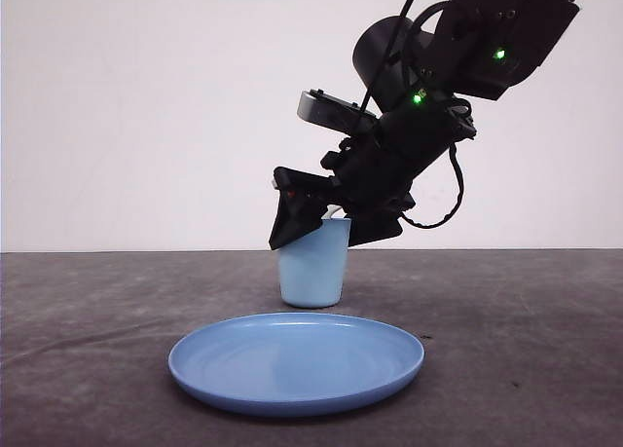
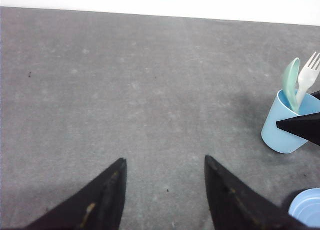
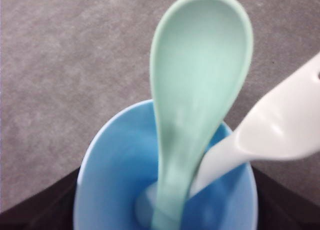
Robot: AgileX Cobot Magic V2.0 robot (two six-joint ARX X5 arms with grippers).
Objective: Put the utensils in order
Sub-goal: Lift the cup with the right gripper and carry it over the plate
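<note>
Already mint-green spoon (image 3: 195, 115) and white fork (image 3: 272, 135) stand handle-down inside light blue cup (image 1: 313, 264); right gripper (image 1: 336, 218) spread around rim, probably for release. Left gripper (image 2: 165, 190) spread, idle.

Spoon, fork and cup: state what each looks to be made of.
Spoon: likely plastic, mint green, smooth with a soft sheen along its bowl.
Fork: probably plastic too, plain white, opaque, with thick moulded tines.
Cup: seemingly plastic, light blue, thin-walled, with an even matte-to-satin surface; glazed ceramic cannot be ruled out from the look alone.
</note>
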